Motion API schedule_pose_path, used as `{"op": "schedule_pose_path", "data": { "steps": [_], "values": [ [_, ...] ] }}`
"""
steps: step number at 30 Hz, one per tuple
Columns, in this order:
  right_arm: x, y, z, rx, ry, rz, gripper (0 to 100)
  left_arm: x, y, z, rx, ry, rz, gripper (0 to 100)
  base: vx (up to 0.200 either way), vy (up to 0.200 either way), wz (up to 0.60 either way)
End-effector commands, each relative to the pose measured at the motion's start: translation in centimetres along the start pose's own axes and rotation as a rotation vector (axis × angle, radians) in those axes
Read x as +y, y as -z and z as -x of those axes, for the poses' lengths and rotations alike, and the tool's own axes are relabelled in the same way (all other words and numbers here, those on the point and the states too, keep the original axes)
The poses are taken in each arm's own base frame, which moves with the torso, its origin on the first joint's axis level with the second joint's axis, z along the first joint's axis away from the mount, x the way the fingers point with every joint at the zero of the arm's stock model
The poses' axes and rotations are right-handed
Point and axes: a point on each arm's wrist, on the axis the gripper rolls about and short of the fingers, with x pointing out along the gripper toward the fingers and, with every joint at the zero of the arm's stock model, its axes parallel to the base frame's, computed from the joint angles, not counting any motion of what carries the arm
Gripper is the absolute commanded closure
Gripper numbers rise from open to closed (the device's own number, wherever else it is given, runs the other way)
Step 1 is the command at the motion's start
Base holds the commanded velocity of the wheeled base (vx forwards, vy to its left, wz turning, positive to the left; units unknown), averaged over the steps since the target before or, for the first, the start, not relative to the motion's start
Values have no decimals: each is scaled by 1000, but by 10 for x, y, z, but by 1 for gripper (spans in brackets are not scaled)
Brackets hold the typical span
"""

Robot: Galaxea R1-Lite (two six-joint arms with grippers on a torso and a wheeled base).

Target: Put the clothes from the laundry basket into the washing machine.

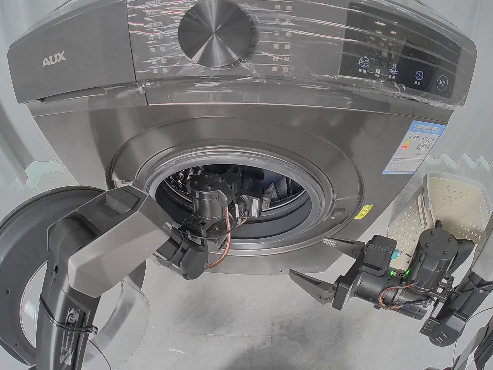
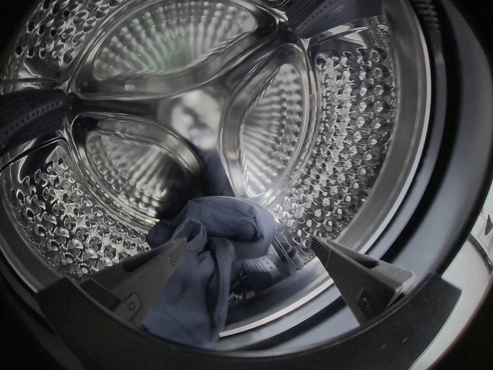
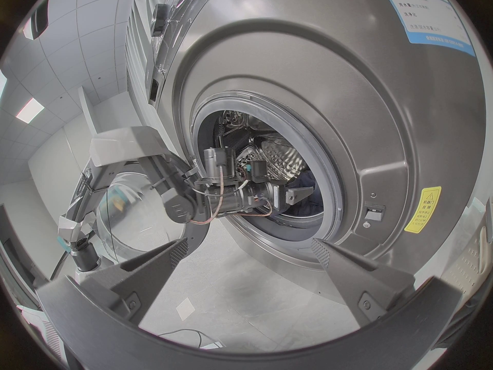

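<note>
The washing machine (image 1: 257, 129) stands with its round opening uncovered. My left arm is in the opening. Inside the steel drum (image 2: 334, 129) a blue-grey cloth (image 2: 215, 242) lies bunched on the drum's low side. My left gripper (image 2: 249, 245) is open just above it, and one finger (image 2: 164, 263) sits against the cloth's edge with nothing clamped. The left gripper (image 3: 292, 195) also shows at the drum mouth, with dark cloth (image 3: 309, 181) behind it. My right gripper (image 1: 313, 263) hangs open and empty in front of the machine, low and to the right. The cream laundry basket (image 1: 457, 201) stands to its right.
The machine's door (image 1: 25, 263) is swung open at the left, beside my left arm. Grey floor (image 1: 246, 314) lies free in front of the machine. The right gripper (image 3: 248, 245) faces the opening from a short distance.
</note>
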Motion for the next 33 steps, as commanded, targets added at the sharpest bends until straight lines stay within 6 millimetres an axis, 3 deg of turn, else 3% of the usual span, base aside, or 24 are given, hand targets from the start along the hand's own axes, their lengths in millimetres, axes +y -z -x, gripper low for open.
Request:
{"op": "schedule_pose_path", "data": {
  "steps": [1, 4, 6, 13, 16, 17, 22, 29, 33],
  "values": [
    [0, -1, 2, -3, -2, 0, 0, -27, -18, 44, 23, 81, -7, 0, 0, 0, 0],
    [0, -2, 4, -6, -2, 1, 0, -38, -11, 61, 49, 116, -13, 0, 0, 0, 0],
    [0, -6, 8, -19, 3, 2, 0, -47, -7, 85, 64, 159, -11, 0, 0, 0, 0],
    [1, -7, 21, -19, 4, 3, 0, -48, -12, 149, 51, 232, 8, 0, 0, 0, 0],
    [1, -9, 23, -25, 6, 5, 0, -46, -16, 155, 34, 231, 16, 0, 0, 0, 0],
    [2, -16, 31, -58, 14, 9, 0, -37, -29, 179, -1, 229, 32, 0, 0, 0, 0],
    [-2, -23, 54, -92, 63, 14, 0, -24, -62, 216, -67, 233, 85, 0, 0, 0, 0],
    [-8, -28, 83, -129, 172, 13, 0, -10, -70, 251, -67, 209, 86, 0, 0, 0, 0],
    [-17, -33, 105, -155, 281, 15, 0, 3, -79, 272, -103, 171, 91, 0, -200, 0, 0]
  ]
}}
